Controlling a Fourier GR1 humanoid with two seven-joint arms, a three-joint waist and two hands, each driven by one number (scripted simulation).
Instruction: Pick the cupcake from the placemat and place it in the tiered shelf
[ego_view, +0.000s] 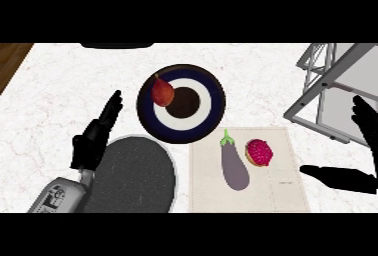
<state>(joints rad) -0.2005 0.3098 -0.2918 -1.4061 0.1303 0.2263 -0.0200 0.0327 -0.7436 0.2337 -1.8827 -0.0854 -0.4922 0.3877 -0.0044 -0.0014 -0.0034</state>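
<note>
The cupcake (259, 152), pink-red and small, lies on the beige placemat (284, 192) at lower centre-right, beside a purple eggplant (235, 166). The grey tiered shelf (330, 82) stands at the upper right. My right hand (362, 150) is open at the right edge, fingers pointing up near the shelf's front corner and the thumb stretched left toward the placemat's right side, apart from the cupcake. My left hand (94, 137) rests open at the left, fingers up.
A dark blue and white round plate (210, 107) with a red pear-like fruit (162, 92) sits above the placemat. A dark grey oval mat (133, 175) lies at lower left. The wooden floor shows past the counter's top-left corner.
</note>
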